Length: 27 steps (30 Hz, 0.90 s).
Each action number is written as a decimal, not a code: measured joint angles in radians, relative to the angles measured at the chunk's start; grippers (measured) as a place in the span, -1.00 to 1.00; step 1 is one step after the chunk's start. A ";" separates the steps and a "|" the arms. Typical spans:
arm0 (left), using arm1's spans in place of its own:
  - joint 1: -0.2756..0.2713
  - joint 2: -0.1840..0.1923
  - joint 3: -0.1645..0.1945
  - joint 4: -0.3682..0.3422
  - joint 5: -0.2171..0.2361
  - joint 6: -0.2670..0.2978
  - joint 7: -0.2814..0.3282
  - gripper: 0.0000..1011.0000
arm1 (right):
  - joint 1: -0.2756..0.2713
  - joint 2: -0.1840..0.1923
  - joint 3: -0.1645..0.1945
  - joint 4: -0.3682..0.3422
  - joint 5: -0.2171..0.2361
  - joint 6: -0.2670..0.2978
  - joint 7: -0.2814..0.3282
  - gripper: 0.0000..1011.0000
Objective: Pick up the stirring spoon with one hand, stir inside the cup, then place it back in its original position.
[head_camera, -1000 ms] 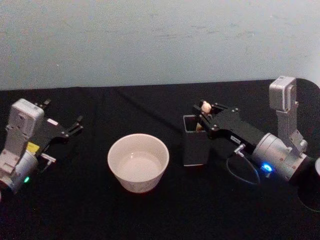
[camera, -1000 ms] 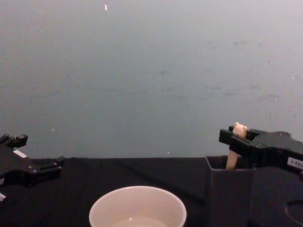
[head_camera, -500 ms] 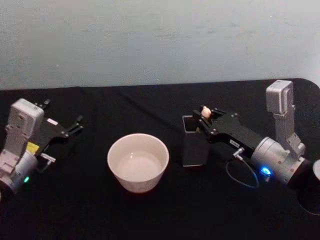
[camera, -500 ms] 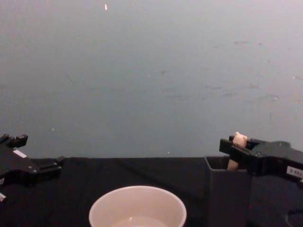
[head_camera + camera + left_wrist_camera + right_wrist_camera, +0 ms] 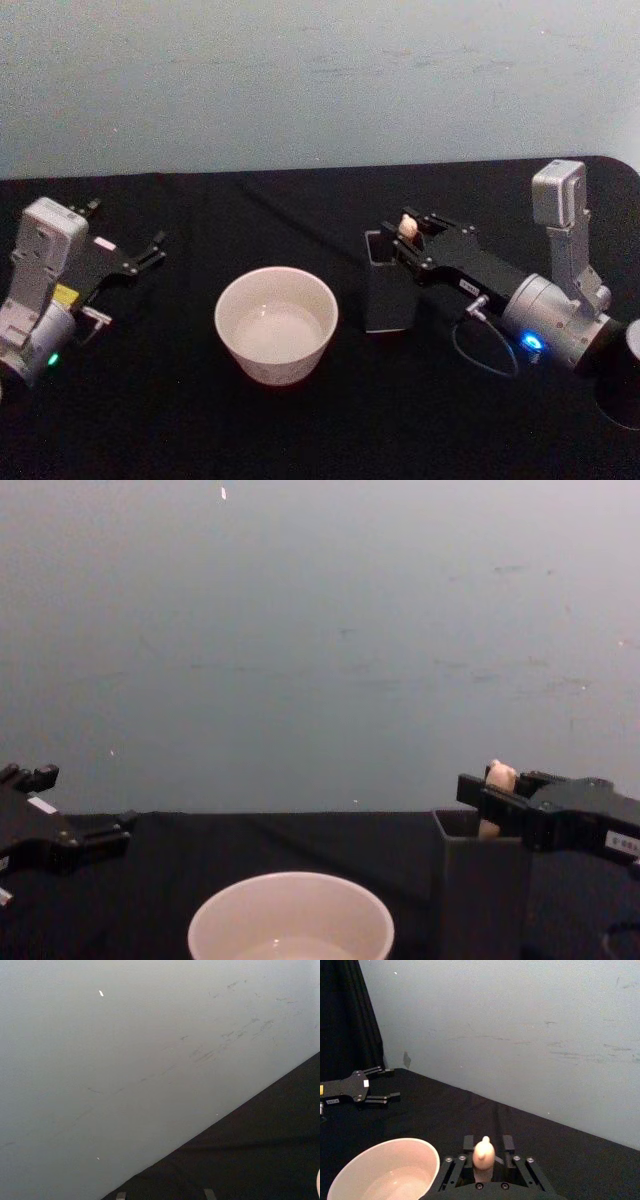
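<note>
Right gripper (image 5: 408, 232): held over the open top of the dark holder (image 5: 388, 283); its fingers are opening around the beige handle of the stirring spoon (image 5: 408, 225), just below the small animal-shaped knob.
Stirring spoon: kept upright inside the holder; the knob and a short stretch of handle are seen above the rim in the chest view (image 5: 496, 780), and the knob is framed between the two fingers in the right wrist view (image 5: 483, 1154). The bowl is hidden inside the holder.
Change from earlier: the knob is seen lower against the holder's rim than a second ago in the chest view, and the right arm has been drawn lower and slightly back.
Cup (image 5: 276, 324): set on the black table (image 5: 300, 430) just left of the holder, apart from it; unmoved.
Left gripper (image 5: 140, 256): parked at the table's left side, fingers spread, nothing held; unchanged.
</note>
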 joint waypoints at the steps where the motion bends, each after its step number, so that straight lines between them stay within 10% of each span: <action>1: 0.000 0.000 0.000 0.000 0.000 0.000 0.000 0.98 | 0.000 0.000 0.000 0.000 0.000 0.000 0.000 -0.26; 19: 0.000 0.000 0.000 0.000 0.000 0.000 0.000 0.98 | 0.001 0.000 0.000 -0.001 0.000 -0.001 0.002 0.84; 27: 0.000 0.000 0.000 0.000 0.000 0.000 0.000 0.98 | 0.001 0.000 0.000 -0.001 0.000 -0.002 0.003 0.98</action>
